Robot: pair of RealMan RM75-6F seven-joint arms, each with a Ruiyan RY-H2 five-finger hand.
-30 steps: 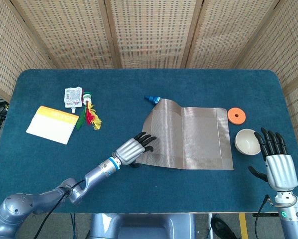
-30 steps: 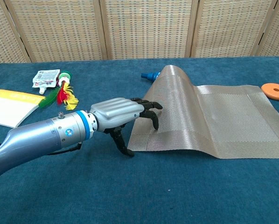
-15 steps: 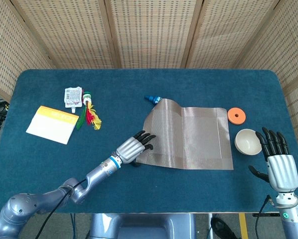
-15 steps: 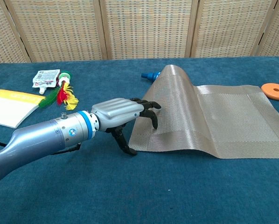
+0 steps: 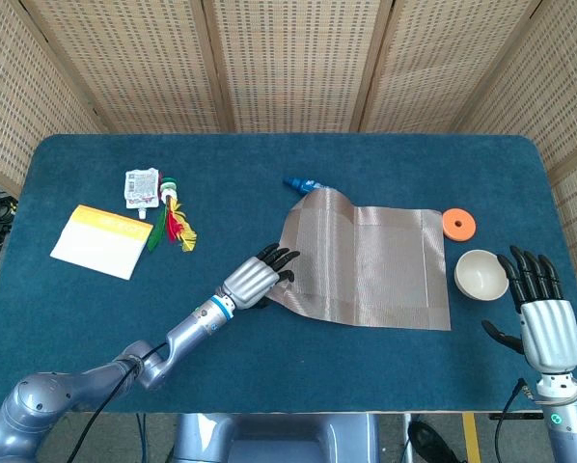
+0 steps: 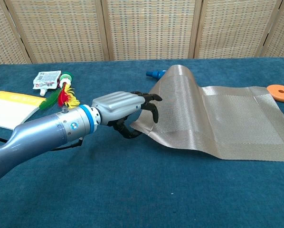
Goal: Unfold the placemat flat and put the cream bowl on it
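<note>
I have my left hand (image 6: 120, 108) pinching the near-left corner of the placemat (image 5: 370, 270), thumb under and fingers over the edge. Compared with a moment ago, that corner has come up off the table (image 5: 298, 386) and the hand has moved slightly forward, so I judge the last fold is being pulled out rather than pressed down. The left strip of the mat still humps upward, so it is not yet flat.

The mat lies centre-right on the table, its long axis running left to right, raised end pointing toward my left.

The cream bowl (image 5: 480, 274) sits just beside the mat's right edge. My right hand (image 5: 537, 309) waits next to it, fingers spread, holding nothing.
</note>
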